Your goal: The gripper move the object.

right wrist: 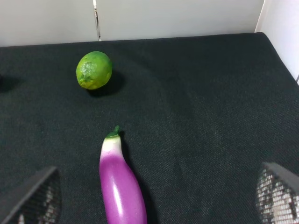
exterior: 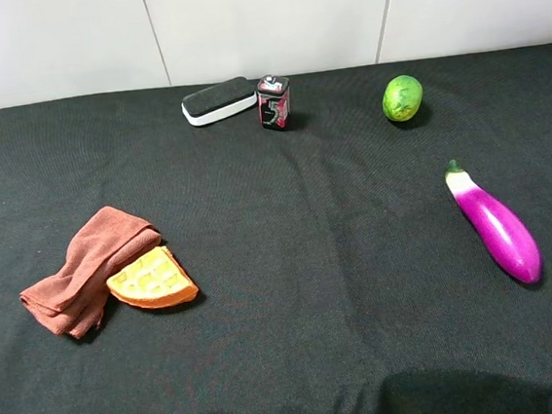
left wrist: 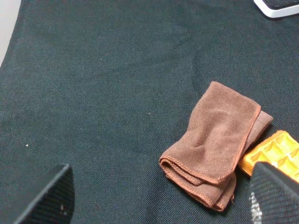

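At the table's [exterior: 289,343] far edge we see the eraser [exterior: 219,101] lying flat, long axis running left-right, right end angled slightly back, just left of the tin [exterior: 274,101]. Both our tools, left [left wrist: 159,196] and right [right wrist: 154,196], stand apart, empty.

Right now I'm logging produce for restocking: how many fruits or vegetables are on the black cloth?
2: a round green lime at the far right, and a long purple eggplant nearer on the right. None looks hidden.

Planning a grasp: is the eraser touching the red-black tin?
Touching. The exterior high view shows no dark cloth between the eraser and the tin.
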`<act>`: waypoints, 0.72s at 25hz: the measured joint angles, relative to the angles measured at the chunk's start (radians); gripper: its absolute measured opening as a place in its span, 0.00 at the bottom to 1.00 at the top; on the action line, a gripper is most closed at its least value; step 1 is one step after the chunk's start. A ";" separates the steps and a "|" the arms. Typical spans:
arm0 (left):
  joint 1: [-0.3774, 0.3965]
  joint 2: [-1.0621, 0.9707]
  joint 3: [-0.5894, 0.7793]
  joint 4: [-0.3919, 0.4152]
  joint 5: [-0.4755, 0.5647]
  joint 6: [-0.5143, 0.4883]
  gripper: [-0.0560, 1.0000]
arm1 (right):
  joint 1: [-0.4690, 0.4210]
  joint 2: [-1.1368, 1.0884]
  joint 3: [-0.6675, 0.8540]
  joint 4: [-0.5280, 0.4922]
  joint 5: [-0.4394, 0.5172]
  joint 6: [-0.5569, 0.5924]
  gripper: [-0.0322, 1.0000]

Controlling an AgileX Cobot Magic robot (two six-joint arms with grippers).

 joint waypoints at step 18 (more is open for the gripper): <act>0.000 0.000 0.000 0.000 0.000 0.003 0.80 | 0.000 0.000 0.000 0.000 0.000 0.000 0.64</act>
